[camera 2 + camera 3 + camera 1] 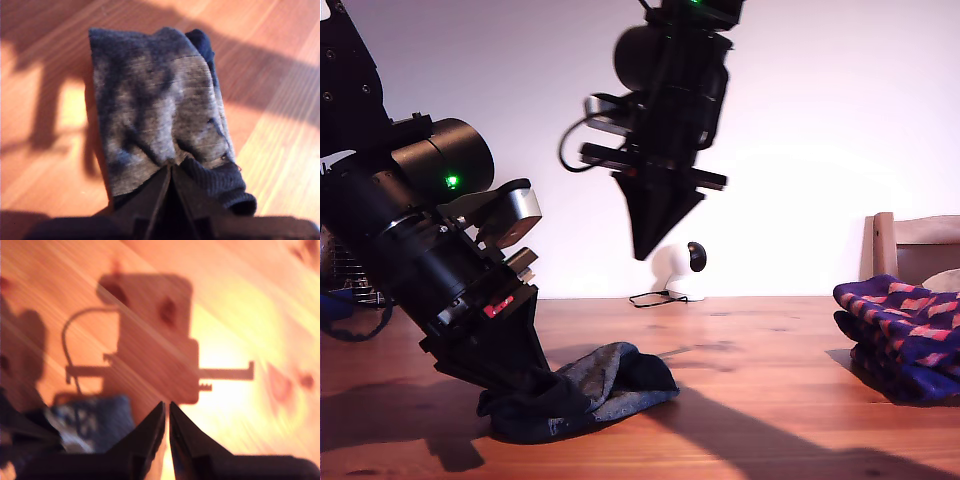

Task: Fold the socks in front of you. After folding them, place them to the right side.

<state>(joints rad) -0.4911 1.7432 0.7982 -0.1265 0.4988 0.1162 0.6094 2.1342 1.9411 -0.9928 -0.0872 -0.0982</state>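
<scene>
A dark grey-blue sock lies bunched and folded over on the wooden table, toward the exterior view's left. My first gripper comes down at a slant and is shut on the near end of that sock, pinching the fabric at its fingertips. My second gripper hangs high above the table's middle, shut, with nothing between its fingers. A corner of the grey sock shows below it in the second wrist view. Navy-purple socks with red-pink checks sit piled at the exterior view's right.
A wooden chair back stands behind the checked pile. A small white round device with a cable sits at the table's far edge against the white wall. Bare tabletop lies between the grey sock and the pile.
</scene>
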